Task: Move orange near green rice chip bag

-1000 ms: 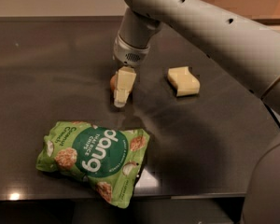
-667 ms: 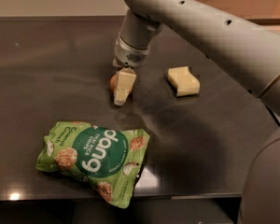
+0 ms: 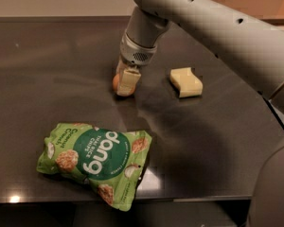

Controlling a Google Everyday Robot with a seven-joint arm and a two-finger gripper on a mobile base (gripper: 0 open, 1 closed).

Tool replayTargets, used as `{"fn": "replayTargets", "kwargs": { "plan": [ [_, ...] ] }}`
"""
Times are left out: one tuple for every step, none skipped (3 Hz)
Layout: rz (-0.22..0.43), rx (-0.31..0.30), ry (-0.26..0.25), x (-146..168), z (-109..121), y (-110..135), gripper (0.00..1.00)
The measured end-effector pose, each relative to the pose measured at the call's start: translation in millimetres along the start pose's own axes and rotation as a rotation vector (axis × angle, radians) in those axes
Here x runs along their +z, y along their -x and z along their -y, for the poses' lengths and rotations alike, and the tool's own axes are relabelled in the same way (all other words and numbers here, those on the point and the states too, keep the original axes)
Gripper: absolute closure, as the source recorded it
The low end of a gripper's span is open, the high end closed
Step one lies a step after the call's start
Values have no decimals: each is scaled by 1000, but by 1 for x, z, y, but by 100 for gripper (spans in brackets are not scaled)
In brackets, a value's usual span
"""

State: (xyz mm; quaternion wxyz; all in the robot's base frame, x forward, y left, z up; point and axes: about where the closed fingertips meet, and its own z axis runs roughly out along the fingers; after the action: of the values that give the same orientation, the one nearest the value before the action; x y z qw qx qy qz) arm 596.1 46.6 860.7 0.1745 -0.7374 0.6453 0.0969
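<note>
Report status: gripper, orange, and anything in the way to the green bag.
Gripper low at the orange. Green rice chip bag lies apart, toward the camera. Nothing between them; yellow sponge off to the side.

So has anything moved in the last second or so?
Only the gripper has visibly moved, its jaws closing. The gripper is down on the table at the orange, same as a second ago, and nothing has been lifted or let go. The bag and the sponge lie where they were.
</note>
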Motion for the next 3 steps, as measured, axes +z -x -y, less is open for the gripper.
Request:
{"fn": "replayTargets", "kwargs": {
  "plan": [
    [16,-53,12,-12,-8,7,88],
    [26,-168,45,-12,-25,23,100],
    [52,-295,82,-11,-43,40,100]
  ]
}}
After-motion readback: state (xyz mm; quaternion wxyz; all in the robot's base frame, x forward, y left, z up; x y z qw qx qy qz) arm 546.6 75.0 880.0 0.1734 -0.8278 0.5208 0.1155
